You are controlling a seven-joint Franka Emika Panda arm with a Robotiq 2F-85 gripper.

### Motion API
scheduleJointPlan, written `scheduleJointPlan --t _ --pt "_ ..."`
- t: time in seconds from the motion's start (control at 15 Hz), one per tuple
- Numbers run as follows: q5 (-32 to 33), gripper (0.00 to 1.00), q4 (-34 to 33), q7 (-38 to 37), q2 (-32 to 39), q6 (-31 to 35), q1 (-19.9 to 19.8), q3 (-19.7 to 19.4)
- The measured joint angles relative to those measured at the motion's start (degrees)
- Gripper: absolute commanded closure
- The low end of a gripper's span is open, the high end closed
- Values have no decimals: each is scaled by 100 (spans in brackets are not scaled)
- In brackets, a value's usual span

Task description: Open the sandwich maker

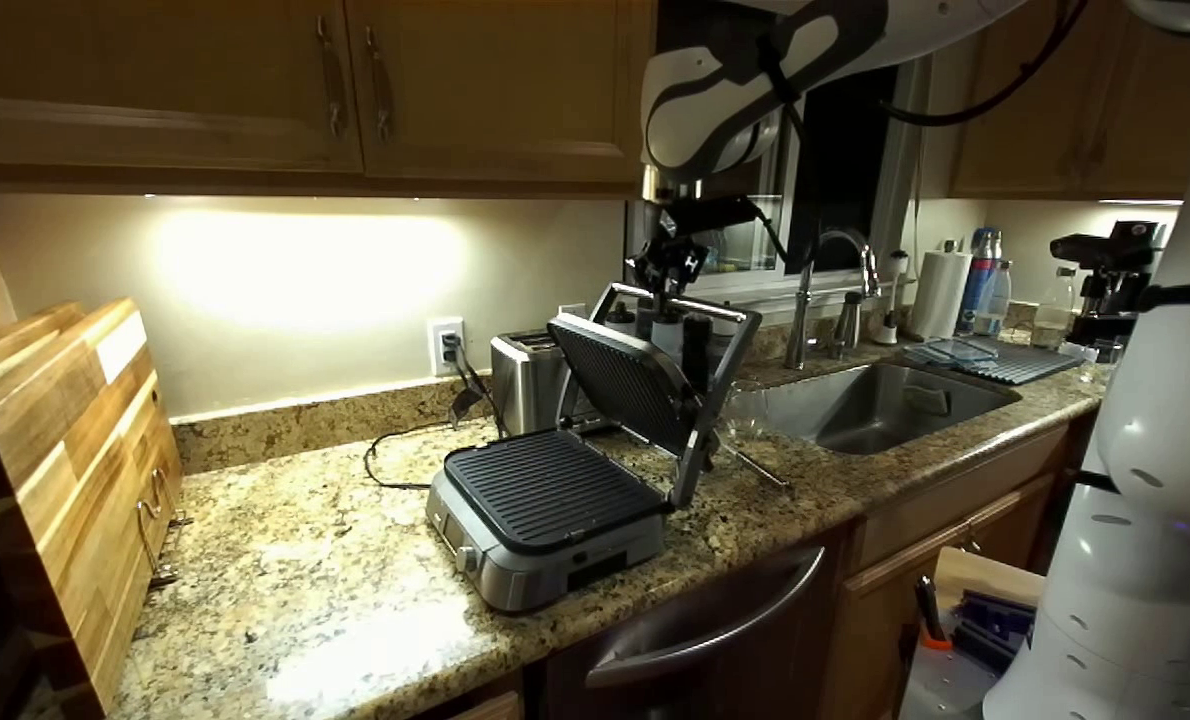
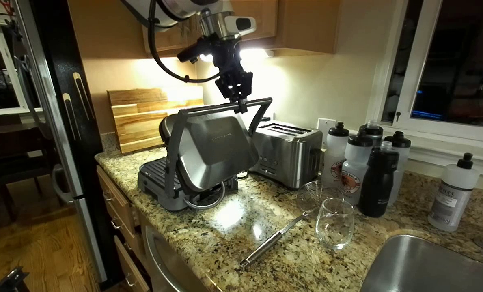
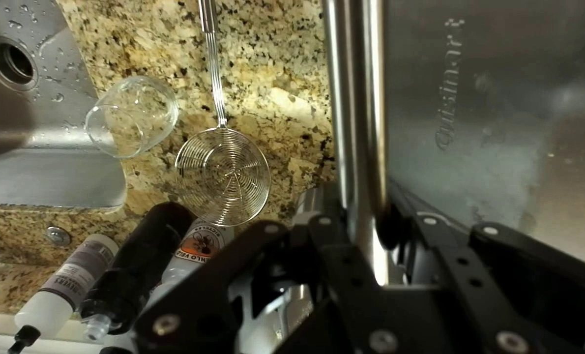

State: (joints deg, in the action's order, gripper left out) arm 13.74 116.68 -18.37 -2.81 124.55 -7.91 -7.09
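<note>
Tool (image 2: pixel 240 106) clamped on bar hndl (image 2: pixel 209 109), sandwich mkr (image 1: pixel 555 490) below, lid (image 2: pixel 219 150) tilted up

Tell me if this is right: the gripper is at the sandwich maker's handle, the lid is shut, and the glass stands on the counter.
The lid is not shut: both exterior views show it raised and tilted, leaving the lower plate of the sandwich maker uncovered. The rest is right: the gripper is at the handle, and the glass stands on the counter.
</note>
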Motion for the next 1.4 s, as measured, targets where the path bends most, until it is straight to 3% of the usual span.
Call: scheduleJointPlan --t 1.4 --pt "68 89 -122 204 457 -259 -179 -294"
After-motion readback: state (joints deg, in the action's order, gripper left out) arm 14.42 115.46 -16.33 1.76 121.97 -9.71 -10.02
